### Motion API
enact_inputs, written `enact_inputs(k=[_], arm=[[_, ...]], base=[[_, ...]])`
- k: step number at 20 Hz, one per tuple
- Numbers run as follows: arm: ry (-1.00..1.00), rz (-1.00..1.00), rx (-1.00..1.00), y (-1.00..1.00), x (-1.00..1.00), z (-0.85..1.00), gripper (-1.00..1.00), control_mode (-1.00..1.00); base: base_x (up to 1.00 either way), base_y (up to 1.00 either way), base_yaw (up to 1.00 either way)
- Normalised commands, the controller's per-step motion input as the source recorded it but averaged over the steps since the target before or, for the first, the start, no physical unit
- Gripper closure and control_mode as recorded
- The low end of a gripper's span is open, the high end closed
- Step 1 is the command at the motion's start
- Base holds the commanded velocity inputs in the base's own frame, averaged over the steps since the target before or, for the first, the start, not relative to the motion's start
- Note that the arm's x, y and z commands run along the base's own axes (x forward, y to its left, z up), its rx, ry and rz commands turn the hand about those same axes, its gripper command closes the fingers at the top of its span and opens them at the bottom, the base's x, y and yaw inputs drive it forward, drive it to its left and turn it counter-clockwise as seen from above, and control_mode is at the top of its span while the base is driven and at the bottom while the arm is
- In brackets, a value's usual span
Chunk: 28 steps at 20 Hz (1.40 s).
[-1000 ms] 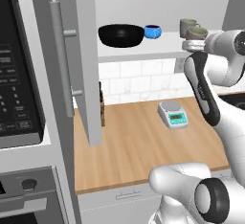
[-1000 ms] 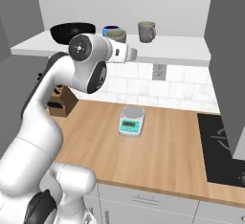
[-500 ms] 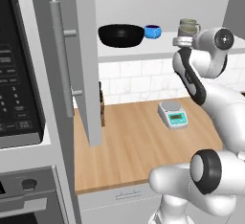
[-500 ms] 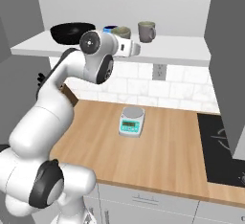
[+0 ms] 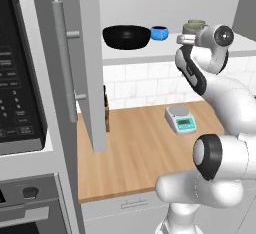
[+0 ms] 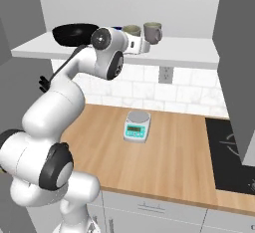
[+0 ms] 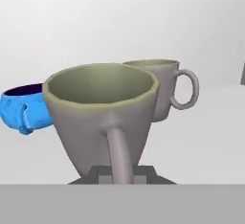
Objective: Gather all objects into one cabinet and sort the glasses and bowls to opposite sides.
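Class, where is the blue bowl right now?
The blue bowl sits on the white shelf, between the black bowl and the nearer mug; in the hand view it peeks out left of that mug.

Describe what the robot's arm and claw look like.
The arm is glossy white, built of rounded, bulbous segments joined by dark grey to black round joint caps, one at the wrist and another near the base. No cables show. The claw has two small, blocky dark grey fingertips.
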Motion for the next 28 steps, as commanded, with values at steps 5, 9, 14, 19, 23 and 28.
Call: enact_inputs(k=[5,9,14,19,23,28], arm=[[0.00,0.00,0.00,-0.15,0.35,-0.09,1.00,-1.00],[0.01,0.00,0.00,-0.11,0.44,-0.06,1.00,-1.00],[0.10,-0.03,0.00,-0.09,0.27,-0.07,1.00,-1.00],[0.25,-0.09,0.00,-0.24,0.14,0.00,1.00,-1.00],[0.15,-0.12,0.00,-0.10,0.08,-0.26,-1.00,-1.00],[0.10,-0.09,0.00,-0.07,0.00,-0.33,-1.00,-1.00]], base=[[0.00,0.00,0.00],[0.00,0.00,0.00],[0.00,0.00,0.00],[0.00,0.00,0.00],[0.00,0.00,0.00],[0.00,0.00,0.00]])
